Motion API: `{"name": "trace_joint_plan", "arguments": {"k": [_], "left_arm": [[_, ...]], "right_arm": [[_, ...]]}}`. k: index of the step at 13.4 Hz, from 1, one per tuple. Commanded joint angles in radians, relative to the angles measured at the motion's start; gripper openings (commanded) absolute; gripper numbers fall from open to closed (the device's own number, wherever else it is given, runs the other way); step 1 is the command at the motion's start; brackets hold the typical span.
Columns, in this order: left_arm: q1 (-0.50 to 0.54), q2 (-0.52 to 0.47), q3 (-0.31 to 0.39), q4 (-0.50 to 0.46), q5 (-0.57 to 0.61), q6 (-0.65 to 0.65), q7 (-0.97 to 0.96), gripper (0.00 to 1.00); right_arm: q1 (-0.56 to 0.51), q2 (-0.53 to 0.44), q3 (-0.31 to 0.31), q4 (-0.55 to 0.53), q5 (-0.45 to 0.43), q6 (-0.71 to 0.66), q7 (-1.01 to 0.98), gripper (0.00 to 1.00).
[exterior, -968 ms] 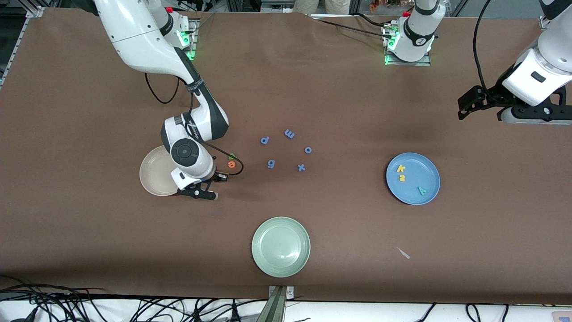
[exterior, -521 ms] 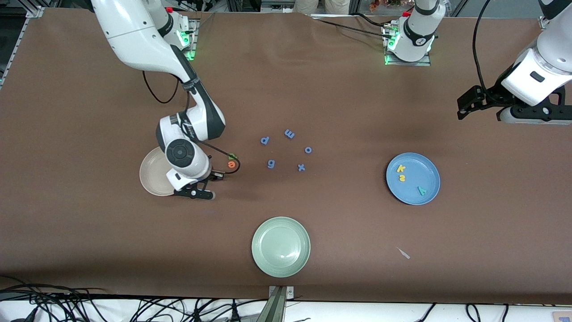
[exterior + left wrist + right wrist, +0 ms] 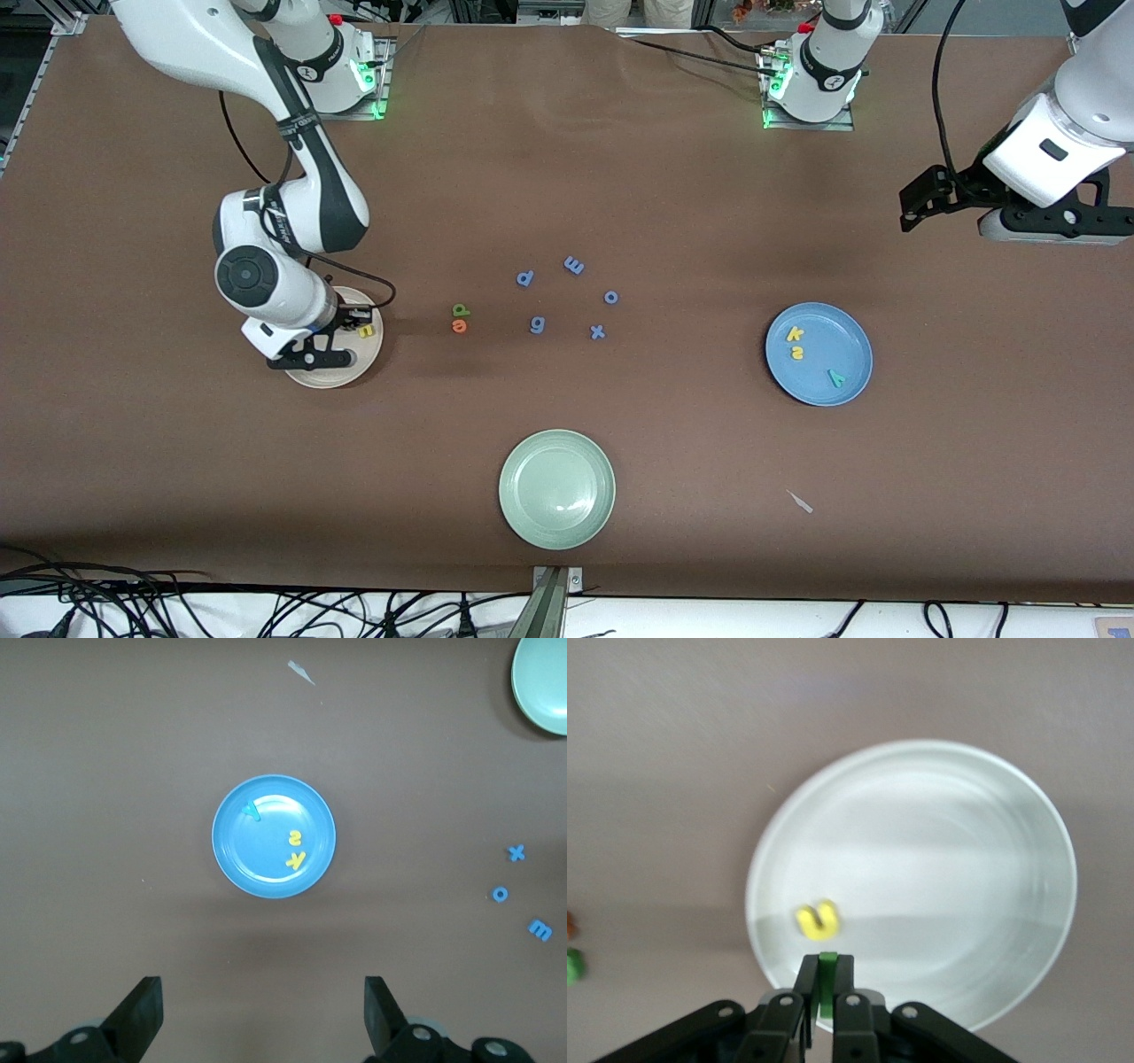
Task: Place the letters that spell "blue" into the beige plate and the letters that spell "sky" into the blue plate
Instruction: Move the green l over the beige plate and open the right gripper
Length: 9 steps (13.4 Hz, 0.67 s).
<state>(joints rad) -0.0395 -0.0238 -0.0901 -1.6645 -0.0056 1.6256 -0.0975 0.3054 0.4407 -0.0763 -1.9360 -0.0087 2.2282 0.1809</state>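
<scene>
My right gripper [image 3: 353,319] [image 3: 827,970] hangs over the beige plate [image 3: 332,377] [image 3: 966,859], shut on the thin dark-green l [image 3: 827,979]. The yellow u [image 3: 366,330] [image 3: 818,920] lies in that plate just under the fingertips. The green b [image 3: 460,309] and orange e [image 3: 458,325] rest on the table beside the plate, toward the middle. The blue plate [image 3: 819,390] [image 3: 257,859] holds the yellow k [image 3: 795,334], yellow s [image 3: 797,353] and teal y [image 3: 835,378]. My left gripper [image 3: 917,208] [image 3: 264,1014] waits open and empty in the air at the left arm's end of the table.
Several blue-purple letters [image 3: 574,264] lie scattered mid-table between the two plates. A pale green plate [image 3: 556,489] sits nearer the front camera. A small white scrap [image 3: 800,501] lies nearer the camera than the blue plate.
My right arm has swung from beside the b and e toward its own end of the table and now holds the l over the beige plate. The left arm has barely shifted.
</scene>
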Motion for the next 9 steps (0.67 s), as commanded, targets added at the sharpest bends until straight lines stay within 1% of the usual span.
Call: {"name": "trace_joint_plan", "arguments": {"k": [1,2,3,4,6,7,9], "left_arm": [[0.004,-0.012,0.0,0.012,-0.019,-0.029,0.01,1.0],[0.007,-0.012,0.001,0.012,-0.019,-0.029,0.012,1.0],[0.009,-0.012,0.003,0.021,-0.02,-0.027,0.01,1.0],[0.009,-0.01,0.003,0.046,-0.02,-0.035,0.007,1.0],[0.009,0.001,0.004,0.051,-0.02,-0.036,0.007,1.0],[0.009,0.007,0.004,0.051,-0.02,-0.032,0.01,1.0],[0.009,0.031,0.006,0.052,-0.019,-0.024,0.009,1.0]], "right_arm": [[-0.002,-0.037,0.006,-0.074,0.007,0.042,0.0,0.82],[0.0,-0.037,0.012,-0.069,0.007,0.039,0.035,0.86],[0.003,-0.033,0.019,-0.064,0.006,0.038,0.082,0.87],[0.011,-0.028,0.041,-0.052,0.006,0.038,0.125,0.87],[0.064,-0.007,0.053,-0.003,0.006,0.034,0.239,0.87],[0.095,0.009,0.056,0.023,0.006,0.033,0.294,0.87],[0.142,0.074,0.059,0.093,0.006,0.034,0.401,0.87]]}}
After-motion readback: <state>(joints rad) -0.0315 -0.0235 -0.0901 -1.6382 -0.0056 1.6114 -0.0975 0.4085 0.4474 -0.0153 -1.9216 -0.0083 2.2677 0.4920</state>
